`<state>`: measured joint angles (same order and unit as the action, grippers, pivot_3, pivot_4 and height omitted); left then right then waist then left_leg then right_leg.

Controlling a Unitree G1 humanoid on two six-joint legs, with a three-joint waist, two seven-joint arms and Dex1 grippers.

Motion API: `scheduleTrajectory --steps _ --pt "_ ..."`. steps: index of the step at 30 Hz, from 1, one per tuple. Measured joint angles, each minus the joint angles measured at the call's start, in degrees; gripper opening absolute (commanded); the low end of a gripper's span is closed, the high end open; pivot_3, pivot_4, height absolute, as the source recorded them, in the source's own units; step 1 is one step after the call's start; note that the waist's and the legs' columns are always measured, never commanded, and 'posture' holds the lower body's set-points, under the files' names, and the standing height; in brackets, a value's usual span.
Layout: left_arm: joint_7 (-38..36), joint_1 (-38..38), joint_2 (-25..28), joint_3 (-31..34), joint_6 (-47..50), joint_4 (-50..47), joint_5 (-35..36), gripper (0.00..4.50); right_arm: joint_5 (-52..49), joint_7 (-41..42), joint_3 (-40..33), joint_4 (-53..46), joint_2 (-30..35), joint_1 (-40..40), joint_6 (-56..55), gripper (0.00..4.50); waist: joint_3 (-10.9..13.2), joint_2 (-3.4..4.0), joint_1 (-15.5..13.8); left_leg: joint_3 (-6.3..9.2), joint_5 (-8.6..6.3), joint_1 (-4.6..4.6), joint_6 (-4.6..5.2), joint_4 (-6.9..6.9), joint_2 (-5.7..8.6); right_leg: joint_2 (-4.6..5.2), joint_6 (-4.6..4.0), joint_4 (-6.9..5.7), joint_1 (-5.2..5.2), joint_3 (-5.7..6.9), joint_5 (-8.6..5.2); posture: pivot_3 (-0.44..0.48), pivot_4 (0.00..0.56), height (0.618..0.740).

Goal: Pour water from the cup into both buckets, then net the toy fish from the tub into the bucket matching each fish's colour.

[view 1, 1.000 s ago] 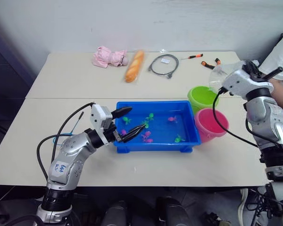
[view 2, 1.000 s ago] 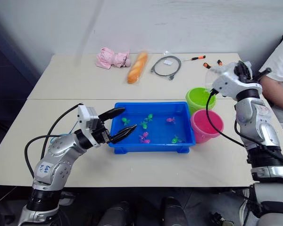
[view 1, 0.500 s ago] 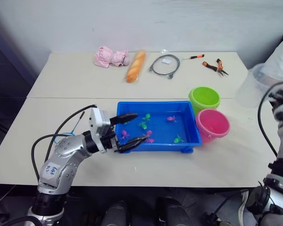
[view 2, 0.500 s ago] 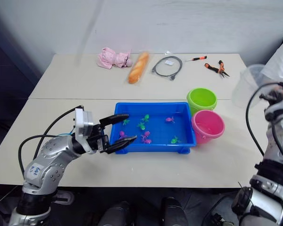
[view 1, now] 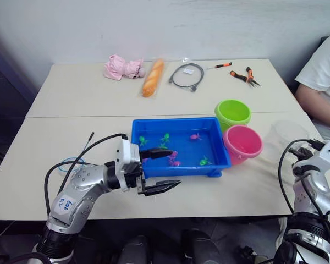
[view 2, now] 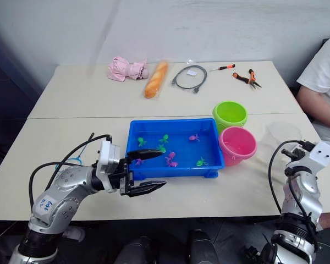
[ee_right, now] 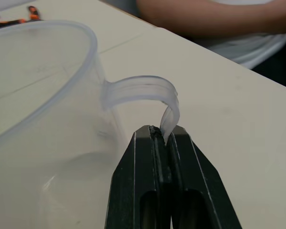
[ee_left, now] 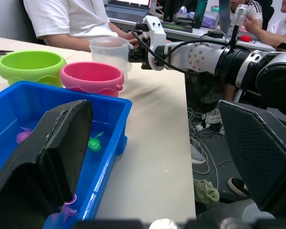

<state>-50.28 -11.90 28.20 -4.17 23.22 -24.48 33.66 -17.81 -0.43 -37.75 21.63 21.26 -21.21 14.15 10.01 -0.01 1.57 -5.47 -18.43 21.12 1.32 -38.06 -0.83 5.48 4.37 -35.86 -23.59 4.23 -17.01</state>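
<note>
The clear cup (view 1: 284, 137) stands upright at table level, right of the pink bucket (view 1: 243, 142). My right gripper (ee_right: 162, 138) is shut on the cup's handle (ee_right: 143, 90). The lime green bucket (view 1: 235, 113) sits just behind the pink one. Several tiny pink and green toy fish (view 1: 195, 136) lie in the blue tub (view 1: 176, 119). At the tub's near left corner my left gripper (view 1: 173, 168) is open and empty, one finger over the rim and one in front of the tub. The net (view 1: 71, 163) lies on the table left of my left arm, partly hidden.
Along the table's far side lie a pink plush toy (view 1: 121, 67), a bread loaf (view 1: 151, 77), a coiled cable (view 1: 184, 74), a screwdriver (view 1: 223, 65) and pliers (view 1: 243, 76). A person in a white shirt (view 1: 324, 77) sits at the right edge.
My right arm has brought the cup down from above the green bucket to the table, right of the pink bucket. The left gripper has drawn back from over the tub to its front corner.
</note>
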Motion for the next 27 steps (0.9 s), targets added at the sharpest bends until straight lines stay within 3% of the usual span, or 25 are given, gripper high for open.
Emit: scheduleTrajectory --steps 2,9,17,23,27 --pt "0.0 -0.23 0.07 0.83 0.05 0.07 0.06 4.5 -0.13 -0.68 0.05 0.26 0.01 0.14 -0.17 1.07 0.0 0.0 -0.03 0.01 0.0 0.01 0.0 -0.01 0.0 0.0 0.0 0.01 0.0 0.0 0.0 0.0 0.15 0.738" --pt "-0.17 0.49 1.1 1.79 0.24 0.1 0.29 4.5 -2.93 -0.45 0.3 -6.5 0.02 7.53 6.01 4.47 0.0 0.0 -0.07 0.04 -0.01 0.02 0.01 0.02 0.0 0.02 0.0 0.02 -0.01 -0.01 0.0 0.0 0.15 0.738" --pt "-0.15 5.03 4.34 5.7 0.68 0.06 0.89 4.5 -10.98 6.16 -0.93 -27.82 2.01 26.28 19.93 4.47 0.01 0.02 -0.02 0.09 -0.22 0.02 0.25 0.06 -0.02 0.07 0.0 0.08 0.0 -0.03 0.0 0.0 0.15 0.738" --pt "-0.43 19.46 10.0 17.3 -1.89 -0.61 -0.38 4.5 -15.86 32.52 1.36 -46.48 12.79 40.19 12.05 4.47 0.06 0.06 0.48 0.03 -0.48 -0.18 0.37 0.28 -0.15 -0.07 -0.07 0.2 0.03 -0.08 -0.05 0.0 0.15 0.738" --pt "-0.15 31.14 8.15 26.78 -9.14 1.34 -3.49 4.5 -14.75 47.23 6.41 -49.34 14.6 42.03 -0.08 4.47 0.11 -0.24 -0.18 0.08 -0.58 -0.16 0.43 0.27 -0.14 -0.01 -0.08 0.37 0.08 -0.03 -0.05 0.0 0.15 0.738"
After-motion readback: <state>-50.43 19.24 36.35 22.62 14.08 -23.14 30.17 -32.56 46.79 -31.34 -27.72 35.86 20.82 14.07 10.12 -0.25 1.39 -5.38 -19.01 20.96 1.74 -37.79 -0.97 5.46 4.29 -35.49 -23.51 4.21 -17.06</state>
